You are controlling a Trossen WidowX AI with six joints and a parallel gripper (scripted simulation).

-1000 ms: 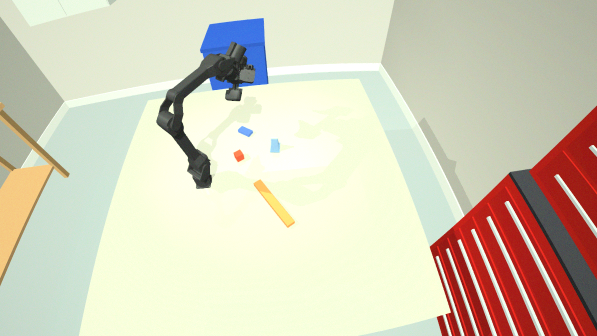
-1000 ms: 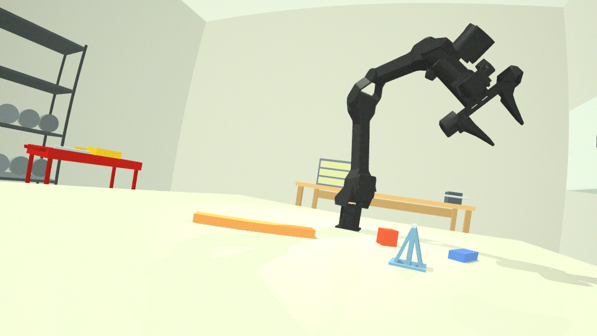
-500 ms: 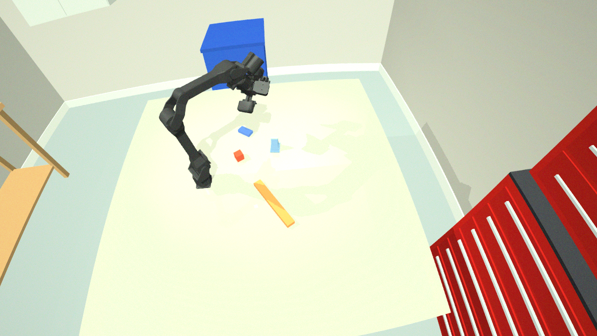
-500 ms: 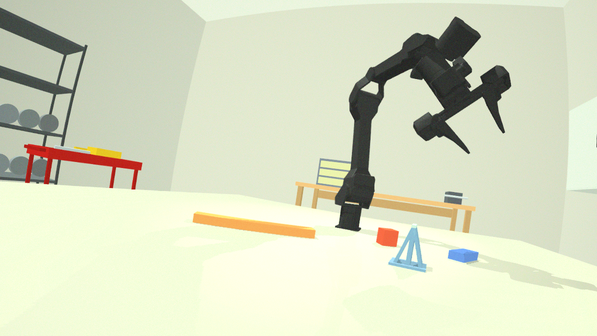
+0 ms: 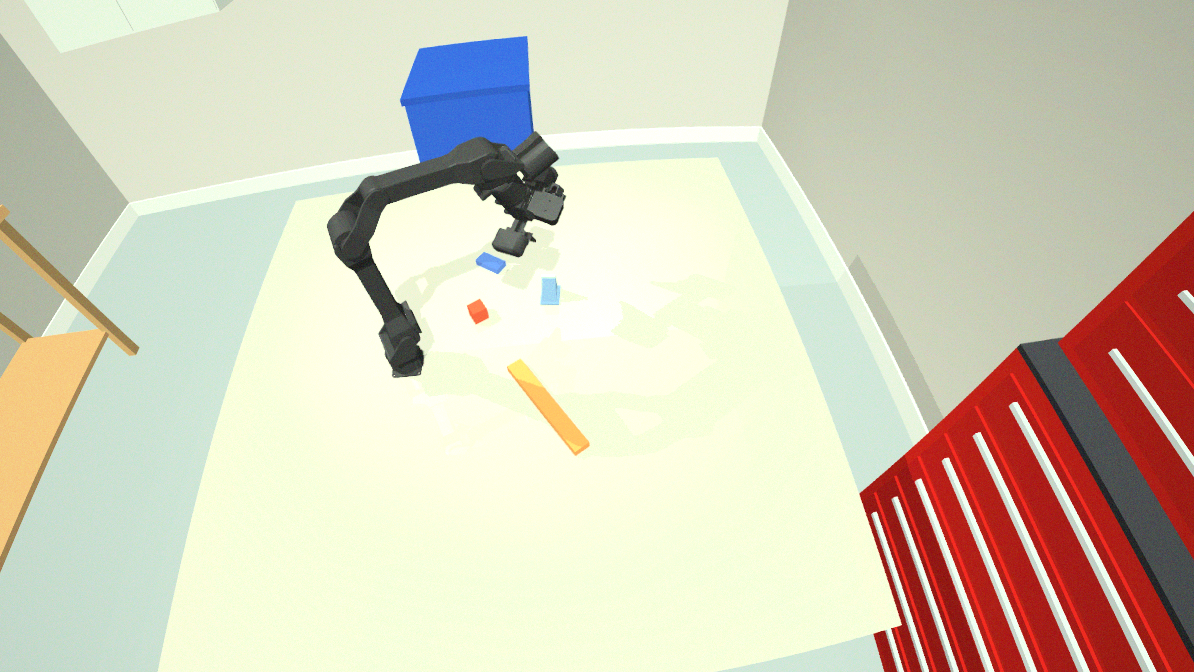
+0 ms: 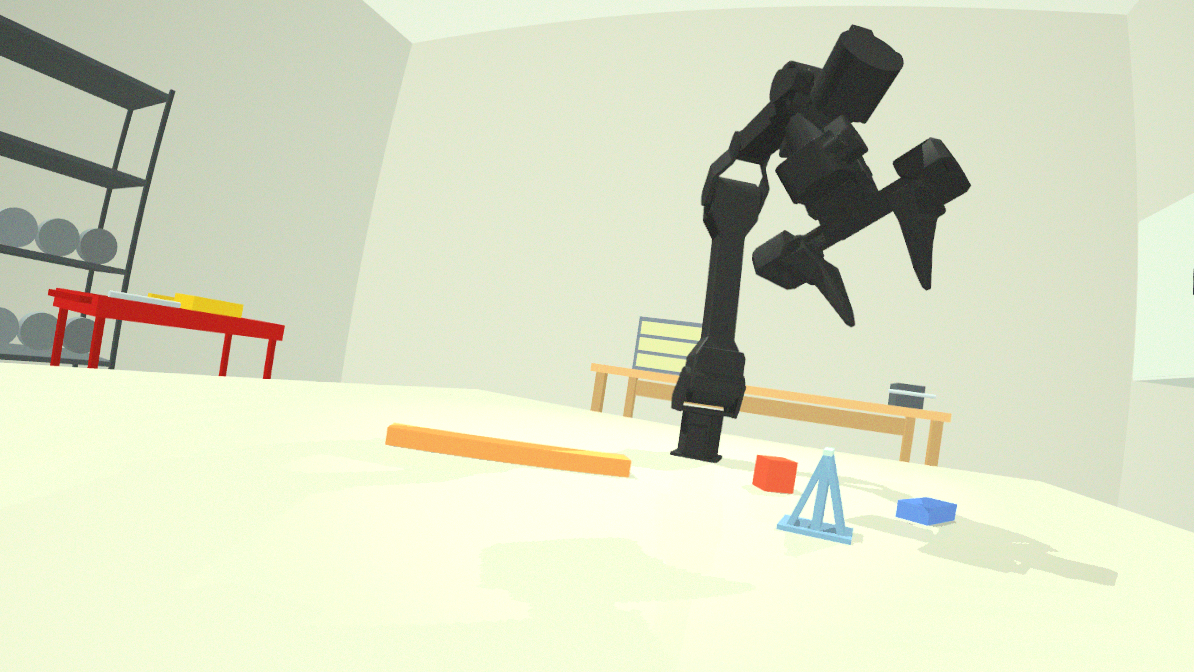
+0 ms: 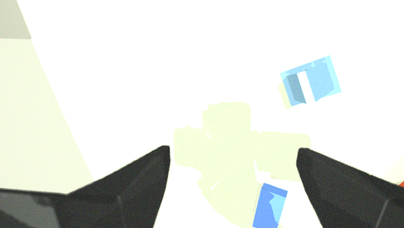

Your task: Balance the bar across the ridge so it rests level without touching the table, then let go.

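Note:
The orange bar (image 5: 547, 406) (image 6: 508, 449) lies flat on the pale table (image 5: 417, 542), in front of the arm's base. The ridge, a light blue triangular stand (image 5: 549, 291) (image 6: 818, 500) (image 7: 310, 81), stands upright on the table, apart from the bar. My gripper (image 5: 526, 229) (image 6: 888, 305) (image 7: 233, 148) is open and empty. It hangs high above the table, pointing down over the spot between the ridge and a blue block (image 5: 490, 262) (image 6: 925, 510) (image 7: 270, 206). The bar is out of the wrist view.
A red cube (image 5: 477, 311) (image 6: 774, 473) sits between the arm's base and the ridge. A large blue box (image 5: 469, 91) stands beyond the table's far edge. A red tool cabinet (image 5: 1044, 500) is at the right, a wooden table (image 5: 33, 417) at the left.

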